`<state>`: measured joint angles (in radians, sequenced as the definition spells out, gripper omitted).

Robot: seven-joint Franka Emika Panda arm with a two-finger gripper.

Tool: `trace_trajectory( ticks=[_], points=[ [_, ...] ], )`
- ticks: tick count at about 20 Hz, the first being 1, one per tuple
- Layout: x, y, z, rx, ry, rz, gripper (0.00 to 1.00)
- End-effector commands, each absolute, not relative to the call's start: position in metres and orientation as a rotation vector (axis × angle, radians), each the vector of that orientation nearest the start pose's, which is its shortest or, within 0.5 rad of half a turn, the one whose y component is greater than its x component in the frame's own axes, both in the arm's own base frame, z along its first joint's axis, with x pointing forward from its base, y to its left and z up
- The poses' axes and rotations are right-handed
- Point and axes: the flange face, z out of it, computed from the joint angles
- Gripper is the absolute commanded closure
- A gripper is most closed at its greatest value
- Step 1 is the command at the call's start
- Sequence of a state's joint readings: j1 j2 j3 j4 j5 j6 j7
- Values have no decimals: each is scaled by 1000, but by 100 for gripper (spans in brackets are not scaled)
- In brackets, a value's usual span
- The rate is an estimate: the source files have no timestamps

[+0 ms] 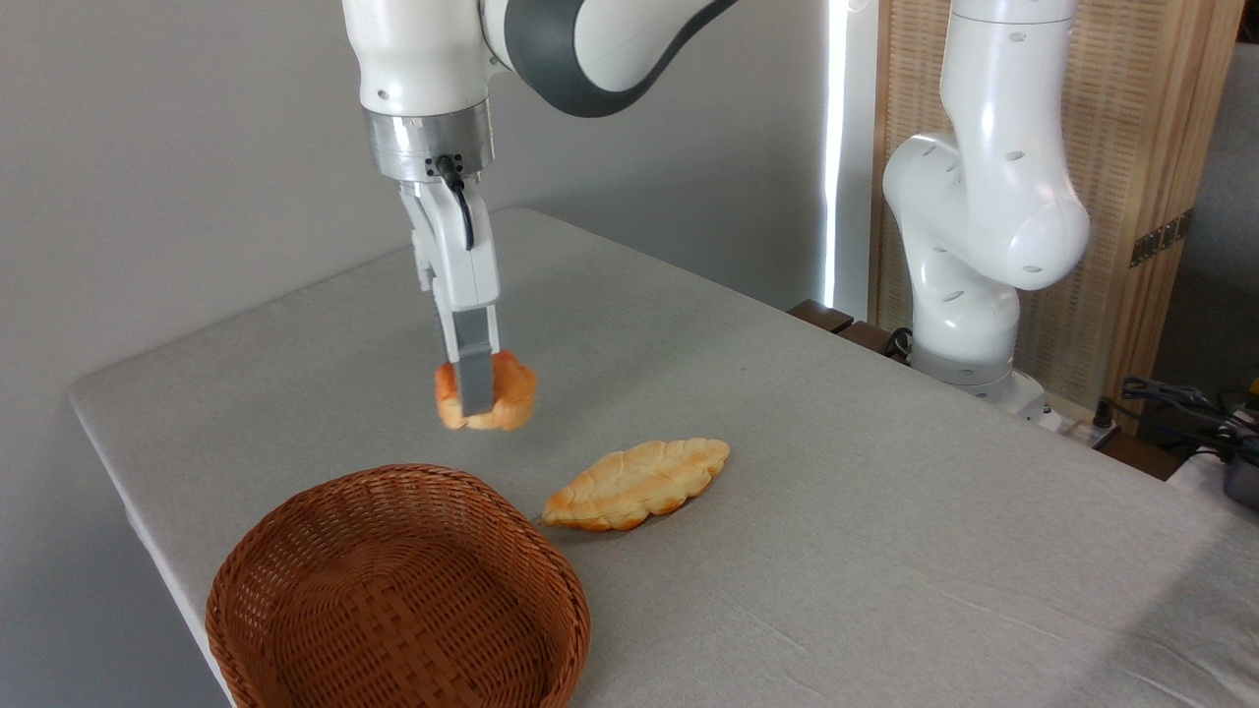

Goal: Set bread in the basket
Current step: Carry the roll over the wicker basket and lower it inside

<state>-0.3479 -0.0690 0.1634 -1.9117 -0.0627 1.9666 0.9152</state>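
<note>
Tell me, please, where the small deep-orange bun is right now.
The small deep-orange bun hangs clamped in the tool, off the table, left of centre, above and behind the round wicker basket.

There is just one camera, and it stays in one place. It sits off to the side of the counter (885,551), a bit higher than the top, and looks down across it at a slant. The near edge of the counter runs out of the bottom of the picture. The far corner of the counter sits in the upper middle, in front of a plain grey wall (148,147). The left corner shows too. The camera is close, so the top of the robot arm (984,197) is cut off. The arm's base stands by the right far edge.
</note>
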Motion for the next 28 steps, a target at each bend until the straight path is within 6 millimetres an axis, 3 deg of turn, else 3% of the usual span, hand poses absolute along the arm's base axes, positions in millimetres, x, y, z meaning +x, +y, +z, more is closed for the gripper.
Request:
trace_trajectory(
  ticks=[1,8,16,28],
  points=[
    [569,-89,538,-2736,1510,-409,37],
    [592,-80,518,-2779,1361,-500,32],
    [607,-81,497,-2807,1233,-542,0],
    [611,-82,482,-2813,1226,-508,0]
  ],
)
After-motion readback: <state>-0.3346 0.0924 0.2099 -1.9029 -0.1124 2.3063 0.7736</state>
